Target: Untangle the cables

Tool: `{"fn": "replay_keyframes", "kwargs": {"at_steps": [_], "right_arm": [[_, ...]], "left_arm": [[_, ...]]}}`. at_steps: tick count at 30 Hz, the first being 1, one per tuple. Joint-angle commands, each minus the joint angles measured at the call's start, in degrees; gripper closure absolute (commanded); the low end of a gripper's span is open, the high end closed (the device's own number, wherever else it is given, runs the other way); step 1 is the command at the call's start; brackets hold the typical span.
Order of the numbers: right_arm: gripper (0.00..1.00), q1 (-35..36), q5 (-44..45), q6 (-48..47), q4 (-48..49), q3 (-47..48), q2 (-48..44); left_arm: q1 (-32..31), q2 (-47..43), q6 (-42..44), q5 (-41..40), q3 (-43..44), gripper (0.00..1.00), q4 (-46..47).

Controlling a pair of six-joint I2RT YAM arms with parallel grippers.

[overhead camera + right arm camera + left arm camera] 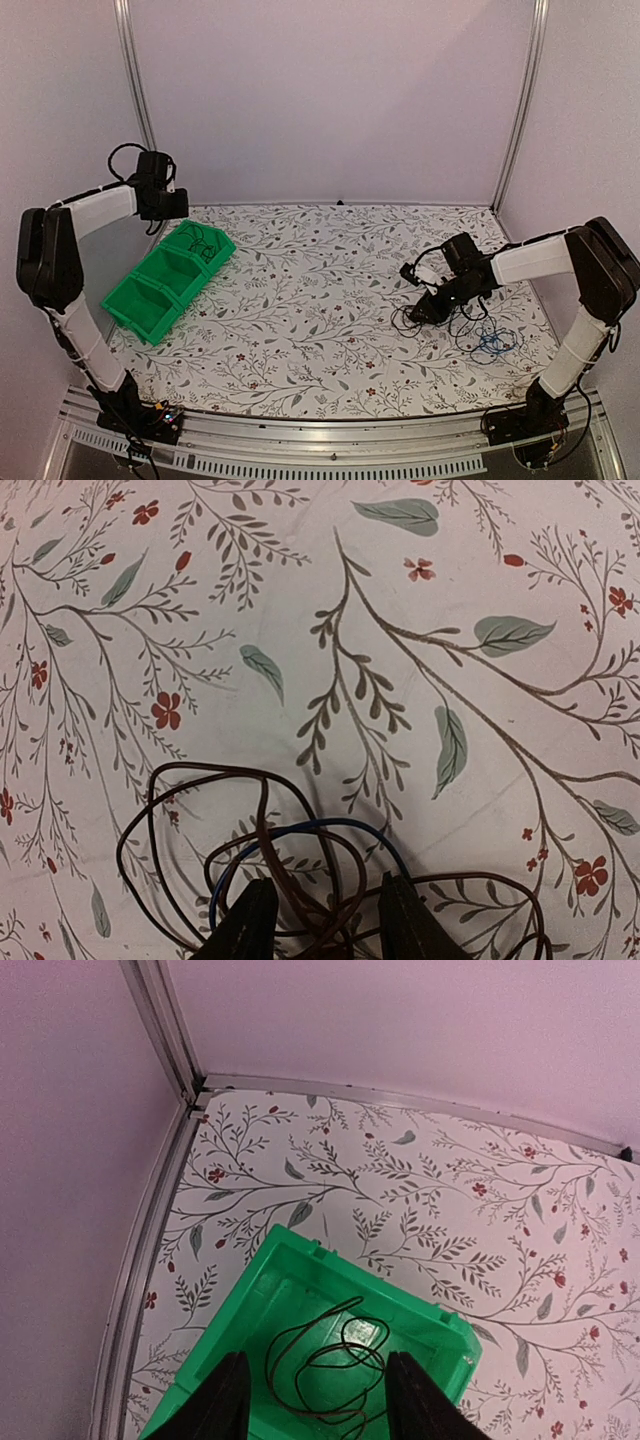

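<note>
Your left gripper (316,1360) hangs open and empty over one cable (322,1372) in the green bin (262,1285). Your right gripper (325,885), also open, straddles the unsorted tangle (270,850).

Lighting: soft, even and moderately bright with a pink-violet cast in all three views, no single source evident; the walls (330,100) read flat, without glare or hot spots. Shadows: faint and soft-edged only, a thin one beside the cables (262,820) at 7 o'clock of the right wrist view. Quality: top view grainy and low in detail, its frame posts (135,80) leaning outward at 11 and 1 o'clock; wrist views sharper on the tablecloth (400,680) print.
</note>
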Motion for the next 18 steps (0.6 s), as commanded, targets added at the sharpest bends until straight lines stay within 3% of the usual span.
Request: {"fn": "replay_keyframes", "kwargs": {"at_steps": [1,7,12,18], "right_arm": [[0.61,-0.69,2.28,0.03,-8.19,1.68,2.01],[0.59,-1.26,-2.98,-3.96,-24.76,10.48,-6.31],[0.56,-1.65,-5.11,-6.89,-28.38,11.78,-15.61],[0.61,-1.67,-3.88,-7.15,-28.93,11.69,-18.62]], "left_arm": [[-0.59,-7.26,-1.14,6.35,-0.06,0.54,0.98],[-8.48,-12.75,1.39,14.37,-2.28,0.59,2.47],[-20.95,-13.81,6.17,18.89,-5.50,0.59,5.71],[-34.00,-6.61,3.70,23.29,-5.42,0.59,7.82]]}}
